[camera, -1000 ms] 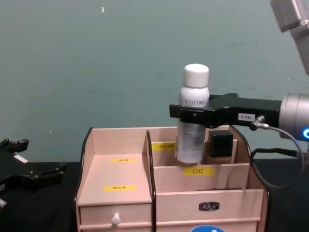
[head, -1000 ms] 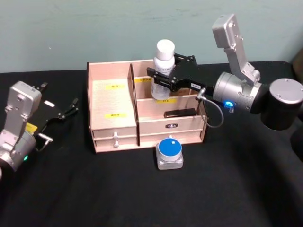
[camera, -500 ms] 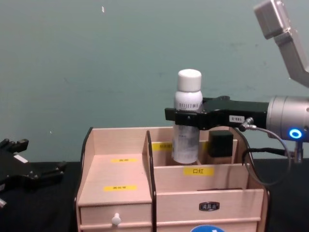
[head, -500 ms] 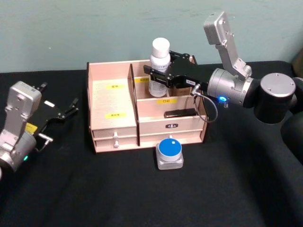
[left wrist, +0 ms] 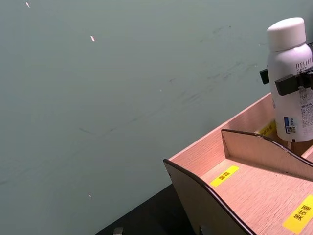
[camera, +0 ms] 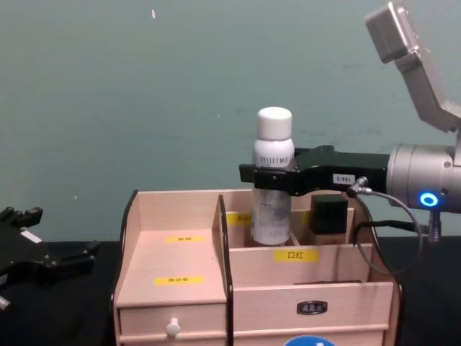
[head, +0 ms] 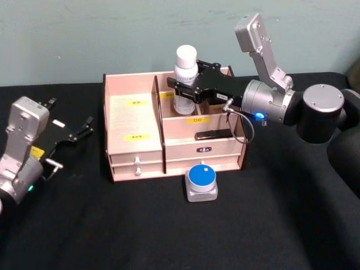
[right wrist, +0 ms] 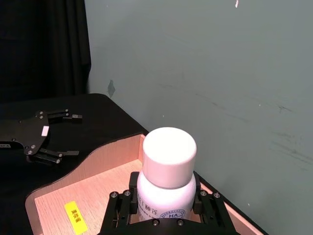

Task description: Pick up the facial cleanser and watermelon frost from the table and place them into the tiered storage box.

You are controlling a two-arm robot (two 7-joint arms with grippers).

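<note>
Idle left hand (head: 72,140) on table (head: 112,225), fingers spread. Upright facial cleanser (head: 185,61) clenched in right hand (head: 185,90), base directly below it inside tiered storage box (head: 132,121) rear compartment. Before box, watermelon frost (head: 201,179), nearer right hand.

Soft even indoor light, faint shadows, black table (head: 169,236) very dark

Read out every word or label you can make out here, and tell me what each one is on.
"RELLE…": cleanser, end cut off.
"口红": middle-tier label on the box.
"美妆蛋": left-shelf label on the box.
Too blurred to read: the other yellow labels, the dark plate on the box front, the white tag on the right gripper, the cleanser's fine print.
</note>
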